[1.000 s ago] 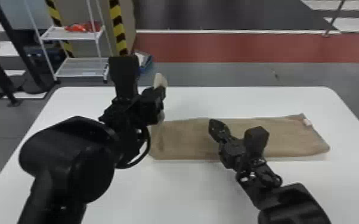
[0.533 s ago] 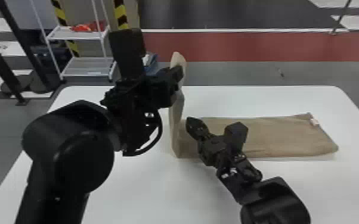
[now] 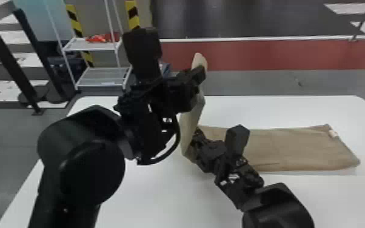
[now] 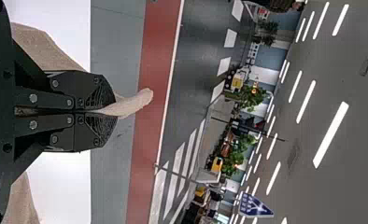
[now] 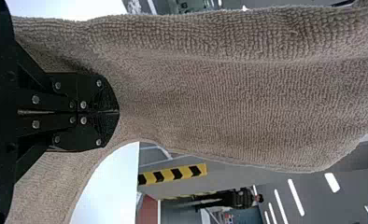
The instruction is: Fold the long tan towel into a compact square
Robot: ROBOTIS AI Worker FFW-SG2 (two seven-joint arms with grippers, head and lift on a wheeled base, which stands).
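Your left gripper pinches the raised end of the towel; your right gripper sits closed against its bend, the flat strip beyond those fingers. This fold looks half made; squaring up remains.

Compared with the earlier head views, the left tool is rising and travelling toward the right edge of the surface, drawing the pinched end of the tan terry towel higher. The right tool is shifting toward the left edge, closing in on the raised cloth's base.
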